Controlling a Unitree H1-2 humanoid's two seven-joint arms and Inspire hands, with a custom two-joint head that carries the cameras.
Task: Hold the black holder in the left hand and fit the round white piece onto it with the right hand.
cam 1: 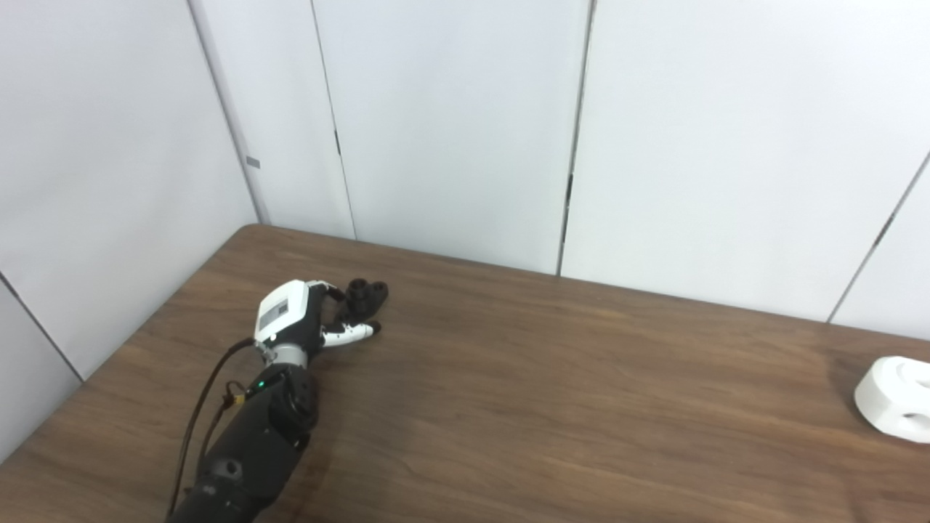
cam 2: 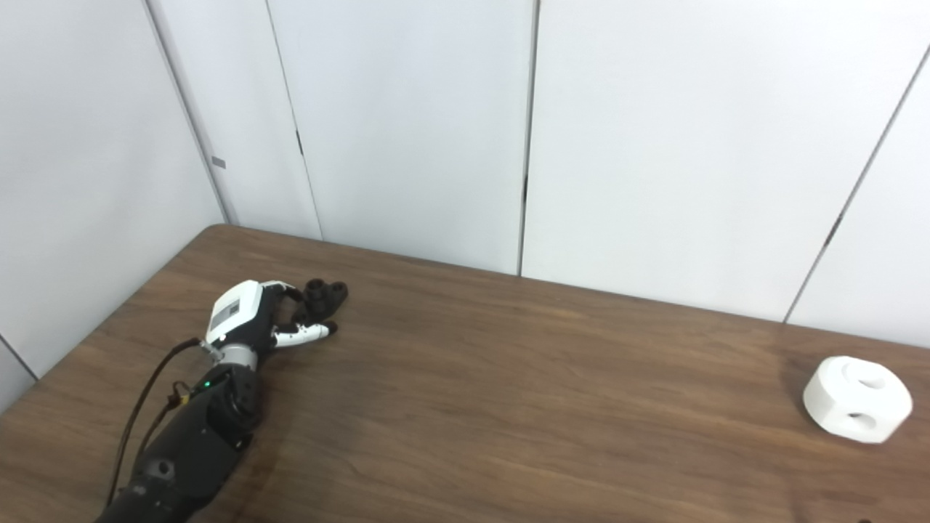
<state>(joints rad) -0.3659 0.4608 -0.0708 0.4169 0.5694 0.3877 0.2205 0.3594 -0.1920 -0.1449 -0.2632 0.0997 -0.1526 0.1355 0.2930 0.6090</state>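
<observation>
Black holder [cam 1: 365, 294] sits on the brown worktop [cam 1: 552, 392] far left in the left eye view, left hand [cam 1: 301, 316] right at it, fingers [cam 1: 352, 333] curled around its near side, touching; a firm grip cannot be told. Round white piece [cam 1: 897, 398] lies far right, cut by the frame edge, well apart. Right eye view: same left-side layout, white piece whole, untouched on the worktop; right hand out of view. Judged early stage: holder grasp under way, lift, white-piece pickup and fitting all left.
</observation>
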